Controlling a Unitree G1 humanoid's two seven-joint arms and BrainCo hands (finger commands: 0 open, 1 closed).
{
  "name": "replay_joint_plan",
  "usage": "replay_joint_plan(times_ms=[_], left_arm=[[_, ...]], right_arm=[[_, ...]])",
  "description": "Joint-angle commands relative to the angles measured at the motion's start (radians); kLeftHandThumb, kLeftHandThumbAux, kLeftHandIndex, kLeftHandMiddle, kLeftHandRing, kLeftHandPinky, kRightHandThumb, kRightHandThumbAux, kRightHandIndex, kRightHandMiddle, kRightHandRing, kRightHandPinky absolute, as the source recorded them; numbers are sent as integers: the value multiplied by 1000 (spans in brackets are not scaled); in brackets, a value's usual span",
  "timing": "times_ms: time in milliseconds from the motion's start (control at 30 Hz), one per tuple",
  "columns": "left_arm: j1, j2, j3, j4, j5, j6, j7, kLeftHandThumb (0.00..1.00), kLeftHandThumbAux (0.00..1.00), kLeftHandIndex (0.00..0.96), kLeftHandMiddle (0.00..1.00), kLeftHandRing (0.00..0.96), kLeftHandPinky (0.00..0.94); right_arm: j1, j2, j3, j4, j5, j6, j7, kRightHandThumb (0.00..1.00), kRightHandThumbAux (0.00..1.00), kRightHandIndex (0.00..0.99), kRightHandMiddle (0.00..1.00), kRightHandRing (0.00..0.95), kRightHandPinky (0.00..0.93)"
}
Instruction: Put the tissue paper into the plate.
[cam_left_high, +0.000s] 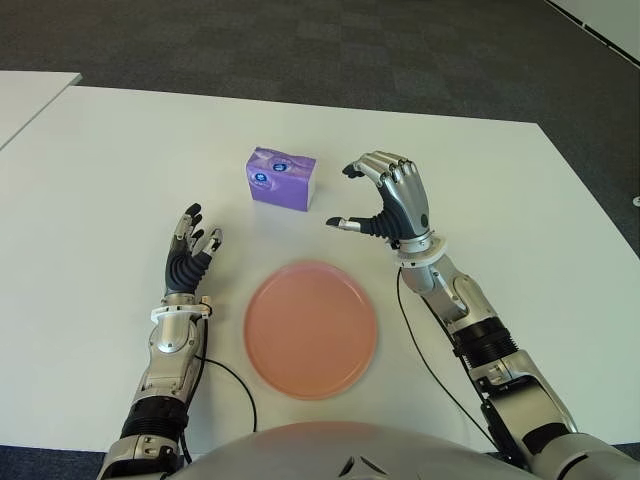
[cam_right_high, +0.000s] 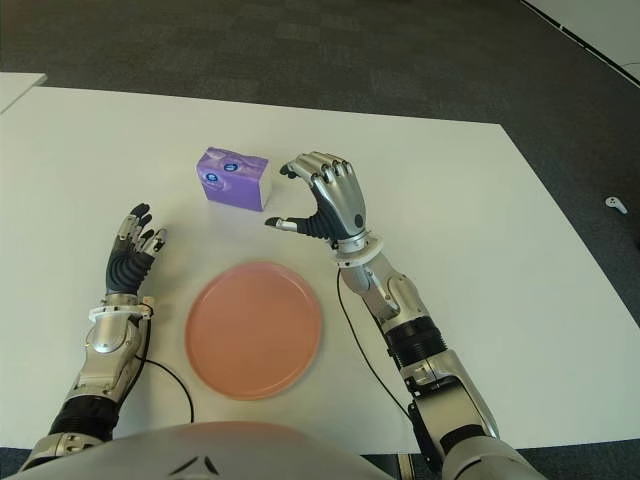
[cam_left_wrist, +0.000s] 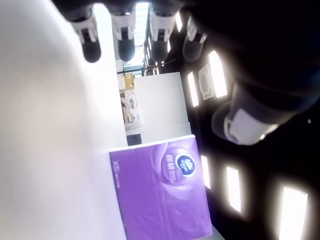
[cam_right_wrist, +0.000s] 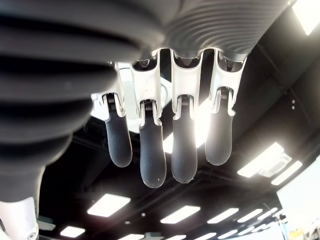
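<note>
A purple tissue paper pack (cam_left_high: 282, 178) lies on the white table (cam_left_high: 120, 150), beyond the pink plate (cam_left_high: 311, 328), which has nothing in it. My right hand (cam_left_high: 345, 197) hovers just right of the pack, a small gap away, fingers curved and thumb out, holding nothing. In the right wrist view its fingers (cam_right_wrist: 152, 160) hang spread with nothing between them. My left hand (cam_left_high: 198, 232) shows left of the plate, fingers spread upward and open. The left wrist view shows the tissue pack (cam_left_wrist: 165, 195) large and near, below the fingertips (cam_left_wrist: 125, 47).
A second white table's corner (cam_left_high: 25, 95) shows at the far left. Dark carpet (cam_left_high: 300, 40) lies beyond the table's far edge. Black cables (cam_left_high: 420, 350) run from both wrists toward my body near the plate.
</note>
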Motion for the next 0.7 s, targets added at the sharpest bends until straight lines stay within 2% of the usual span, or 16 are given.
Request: replay_joint_plan(times_ms=[33,100,267,300,333,400,467,500,567,700], left_arm=[[41,-18,-11,67,20,47,19,0,594,0,0,0,0],[38,-19,-11,70,22,48,25,0,595,0,0,0,0],[34,-22,-10,75,25,52,35,0,593,0,0,0,0],[34,-22,-10,76,25,52,36,0,592,0,0,0,0],[33,-23,-11,78,26,52,38,0,592,0,0,0,0],[31,-24,-11,81,26,52,40,0,591,0,0,0,0],[27,-25,-10,86,26,53,42,0,586,0,0,0,0],[25,-25,-10,89,26,55,45,0,584,0,0,0,0],[21,-26,-10,91,29,62,52,0,578,0,0,0,0],[15,-30,-10,101,31,63,58,0,578,0,0,0,0]], right_arm=[[-15,14,-17,34,71,15,87,852,679,398,542,870,851],[-22,21,-26,47,104,23,129,852,678,399,543,867,846],[-41,35,-38,84,162,46,212,849,673,413,561,757,706],[-48,37,-39,98,168,49,224,793,686,415,507,626,591],[-52,38,-39,108,172,49,231,757,695,416,472,541,515],[-75,44,-31,161,170,46,236,726,702,417,441,467,450],[-114,53,-13,232,152,54,246,542,572,254,253,247,239],[-132,58,-4,253,139,68,253,513,552,222,220,210,203],[-165,75,12,277,116,105,265,421,489,95,96,87,83],[-231,121,38,334,90,161,261,357,447,24,25,22,21]])
